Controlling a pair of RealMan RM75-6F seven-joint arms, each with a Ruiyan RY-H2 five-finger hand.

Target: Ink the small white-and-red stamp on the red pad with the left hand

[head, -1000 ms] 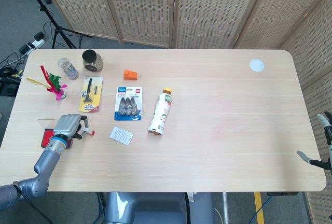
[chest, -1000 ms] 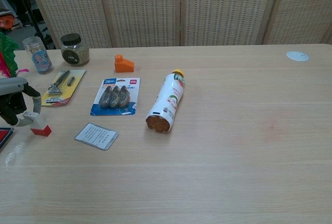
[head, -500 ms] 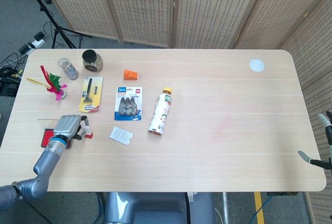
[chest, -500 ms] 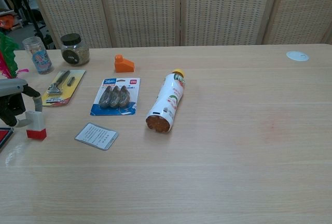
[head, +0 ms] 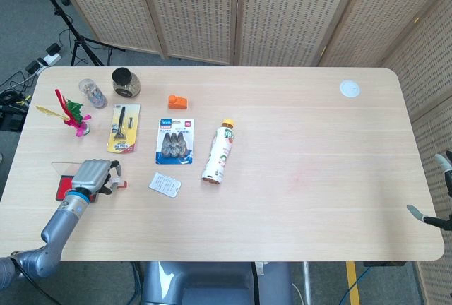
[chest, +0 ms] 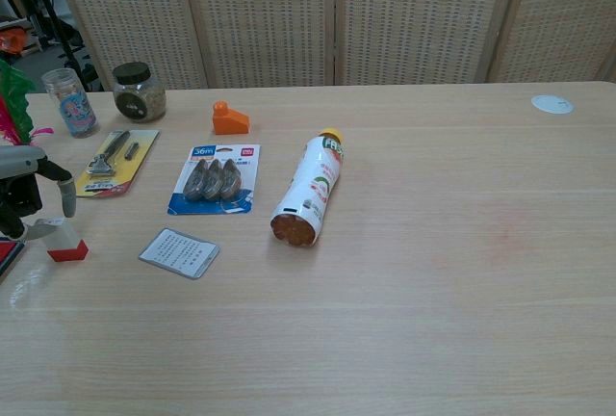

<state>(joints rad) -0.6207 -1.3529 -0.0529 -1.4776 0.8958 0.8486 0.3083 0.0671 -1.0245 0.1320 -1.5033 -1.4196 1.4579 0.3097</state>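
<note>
Small white-and-red stamp (chest: 65,240) pinched in left hand (head: 90,176), base touching table (head: 318,178) just beside red pad (head: 62,186). Judged early: gripped, not yet inked; shift onto pad and pressing left. Right hand (head: 438,192) at table edge, open. Counted: 1 stamp, 1 pad, 1 bottle (head: 218,152).

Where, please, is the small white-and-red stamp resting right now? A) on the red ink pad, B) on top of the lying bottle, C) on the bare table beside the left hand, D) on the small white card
C: the small white-and-red stamp rests tilted on the table, at the fingers of the left hand, with the red ink pad further left at the picture's edge.
</note>
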